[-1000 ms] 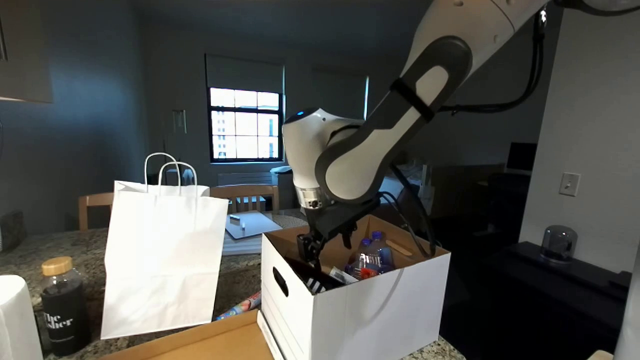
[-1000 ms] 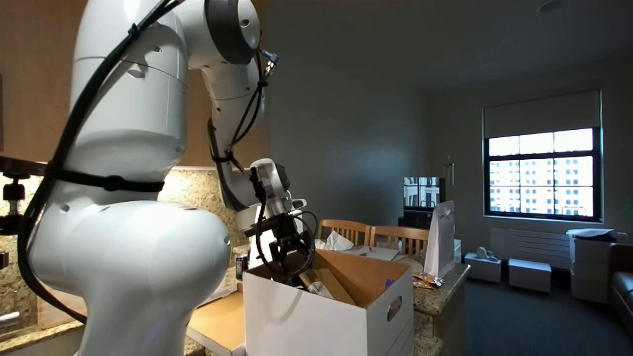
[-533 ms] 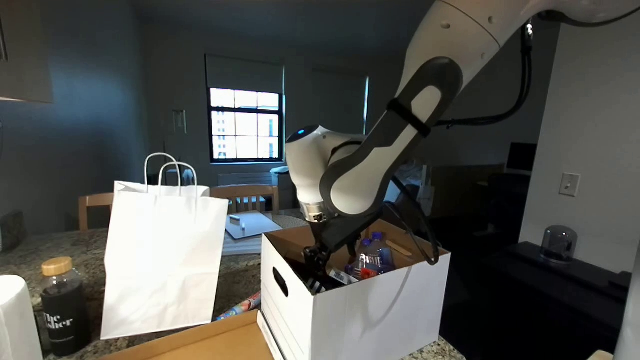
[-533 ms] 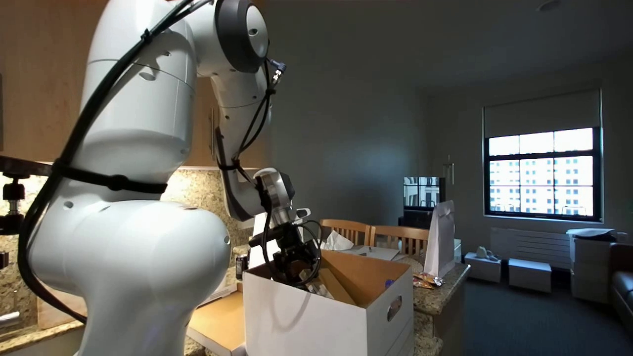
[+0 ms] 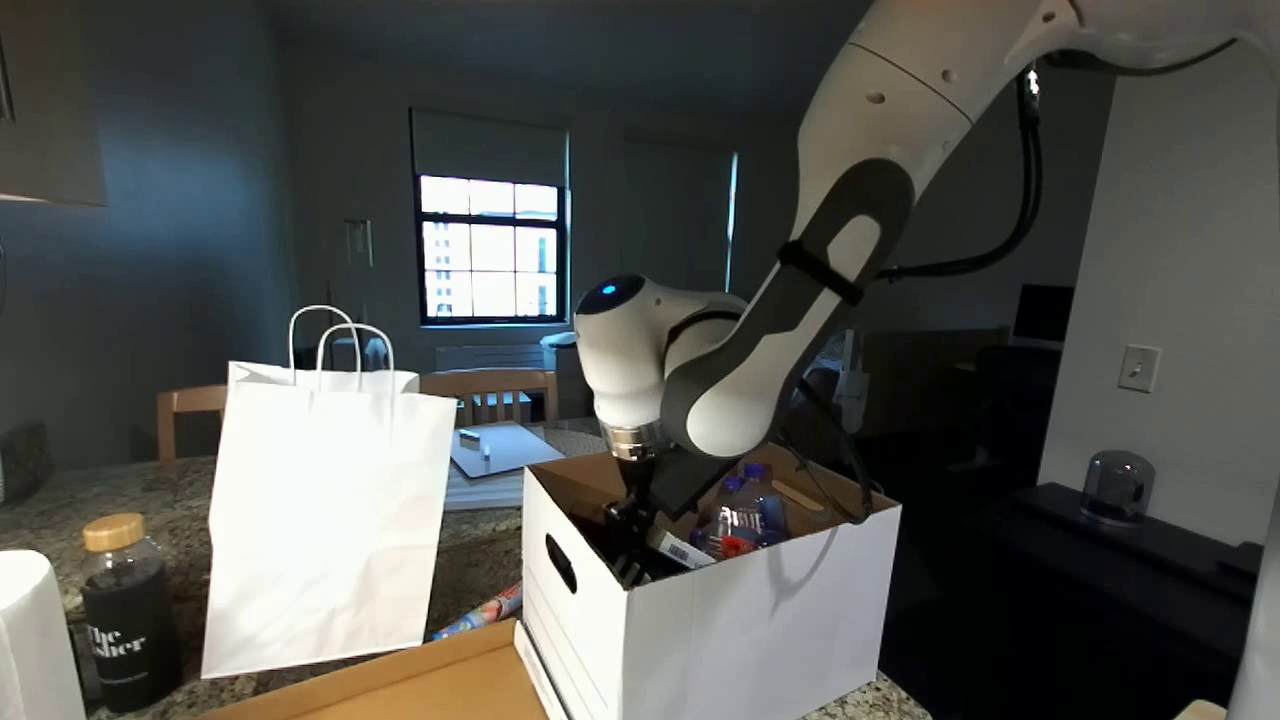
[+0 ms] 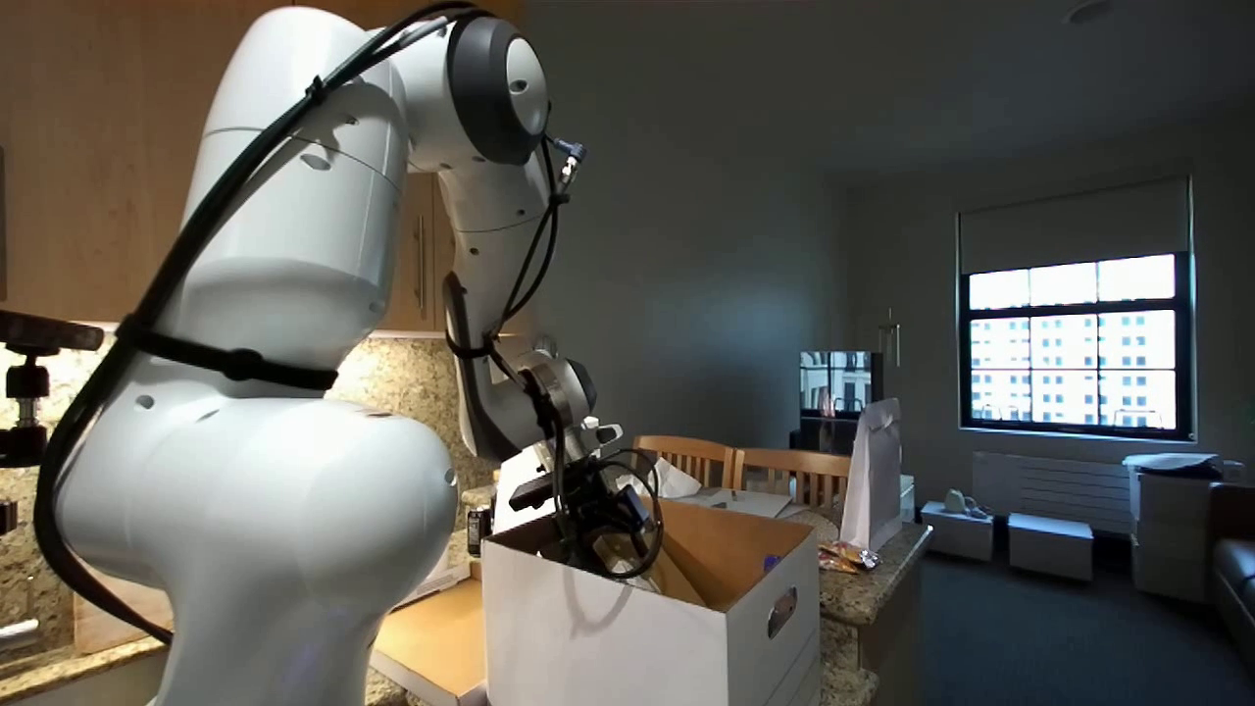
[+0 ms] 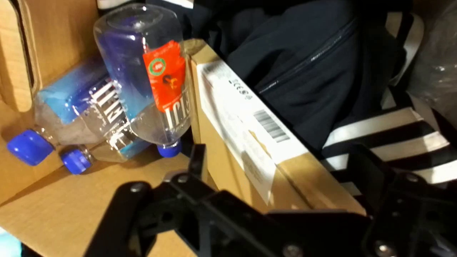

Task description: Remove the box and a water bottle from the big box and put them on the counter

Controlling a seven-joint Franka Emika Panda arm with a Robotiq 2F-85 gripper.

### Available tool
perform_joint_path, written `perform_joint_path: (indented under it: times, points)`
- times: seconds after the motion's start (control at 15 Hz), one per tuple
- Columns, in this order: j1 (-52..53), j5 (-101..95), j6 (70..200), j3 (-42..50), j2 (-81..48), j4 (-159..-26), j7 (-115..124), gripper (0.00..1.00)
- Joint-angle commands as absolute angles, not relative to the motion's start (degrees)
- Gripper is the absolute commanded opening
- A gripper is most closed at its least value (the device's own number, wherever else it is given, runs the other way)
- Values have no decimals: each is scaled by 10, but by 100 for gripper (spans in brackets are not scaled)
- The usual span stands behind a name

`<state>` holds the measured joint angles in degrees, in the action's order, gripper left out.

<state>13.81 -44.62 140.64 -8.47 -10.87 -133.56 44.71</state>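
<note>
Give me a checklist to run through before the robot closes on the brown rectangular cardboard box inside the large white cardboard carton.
1. Black two-fingered gripper open: ok.
2. Brown rectangular cardboard box between the fingers: ok, judging by the wrist view.
3. Fingers deep enough for a firm grip: cannot tell.
4. Free space on both sides of the box: not ok; dark folded fabric lies right along one side.
5. Blue-capped, red-labelled clear plastic bottle apart from the box: cannot tell; it looks very close to one end.
6. Large white cardboard carton open at the top: ok.
</note>
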Motion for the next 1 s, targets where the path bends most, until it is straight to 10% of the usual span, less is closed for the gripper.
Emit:
perform_joint_path:
  times: [0.0, 0.2, 0.27, 0.93]
  points:
    - [150, -519, 1446, -74, -111, -1330, 492, 100]
    - [155, -564, 1429, -74, -127, -1315, 518, 100]
    - [159, -590, 1423, -70, -132, -1311, 550, 75]
    - [154, -682, 1309, -84, -145, -1297, 628, 15]
